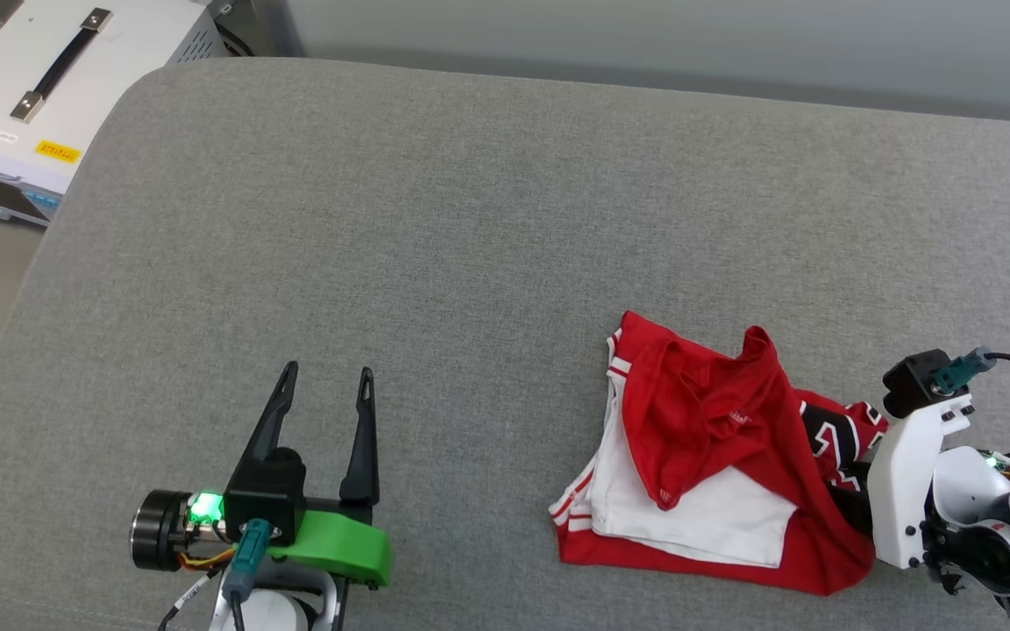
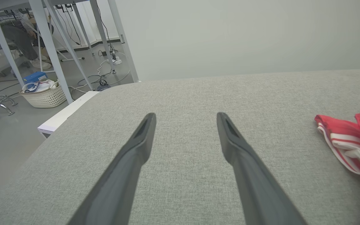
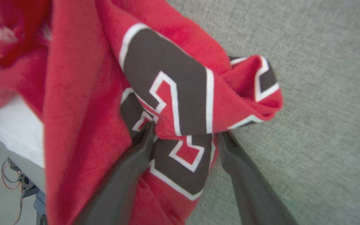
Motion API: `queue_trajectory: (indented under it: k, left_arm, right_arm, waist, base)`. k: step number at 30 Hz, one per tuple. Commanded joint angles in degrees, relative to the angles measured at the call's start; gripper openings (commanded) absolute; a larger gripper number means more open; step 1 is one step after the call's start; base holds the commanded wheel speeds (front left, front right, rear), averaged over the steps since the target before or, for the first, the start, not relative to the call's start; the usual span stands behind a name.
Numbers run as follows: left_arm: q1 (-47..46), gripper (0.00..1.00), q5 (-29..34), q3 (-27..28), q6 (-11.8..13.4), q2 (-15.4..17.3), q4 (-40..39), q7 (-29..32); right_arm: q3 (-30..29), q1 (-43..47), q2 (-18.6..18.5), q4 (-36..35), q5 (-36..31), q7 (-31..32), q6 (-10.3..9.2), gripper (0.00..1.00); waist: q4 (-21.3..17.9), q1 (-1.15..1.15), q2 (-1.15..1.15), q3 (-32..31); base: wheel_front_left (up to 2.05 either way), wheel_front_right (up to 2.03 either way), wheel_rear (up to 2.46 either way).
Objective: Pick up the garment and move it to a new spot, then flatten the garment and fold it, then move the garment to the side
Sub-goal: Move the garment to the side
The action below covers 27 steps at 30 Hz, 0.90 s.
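- A white woven basket (image 2: 44, 95) stands on the floor beside the table legs (image 2: 50, 47). It holds a blue item and what looks like coiled cable.
- The garment (image 1: 707, 438) lies crumpled on the grey fabric surface (image 1: 470, 219). Red folds lie over a white sleeve, and striped trim shows along its left edge.
- The right gripper (image 3: 187, 134) is at the garment's right edge. Its fingers are spread, with a fold bearing the black, white-outlined numerals (image 3: 167, 84) between them. One fingertip (image 3: 147, 131) is tucked against the cloth.
- The left gripper (image 1: 330, 372) hovers over bare surface, well apart from the garment, with its fingers spread and holding nothing.
- In the left wrist view the garment's striped hem (image 2: 339, 140) lies off to the right.
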Motion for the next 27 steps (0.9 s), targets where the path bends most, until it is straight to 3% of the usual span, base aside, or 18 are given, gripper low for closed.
queue_trajectory:
  k: [1,10,27]
  left_arm:
    - [-0.61,1.0,0.3,0.14,0.21,-0.25,0.06,-0.34]
    - [1.15,1.0,0.22,0.07,0.39,-0.44,0.73,-0.34]
    - [4.31,1.0,-0.27,1.72,0.64,-0.02,-0.4,-0.34]
  right_arm:
    - [3.71,2.1,2.5,2.22,0.34,-0.99,0.13,0.0]
    - [3.53,-4.22,-1.74,-0.07,-3.97,-15.79,0.13,0.0]
    - [2.01,-9.46,-8.68,-10.37,-10.21,-20.05,0.13,0.0]
  waist:
    - [-0.3,0.0,0.0,-0.35]
    - [-2.78,0.0,0.0,-3.94]
    - [-15.38,0.0,0.0,-6.06]
  base:
    - [0.0,0.0,0.0]
    - [0.0,0.0,0.0]
    - [0.0,0.0,0.0]
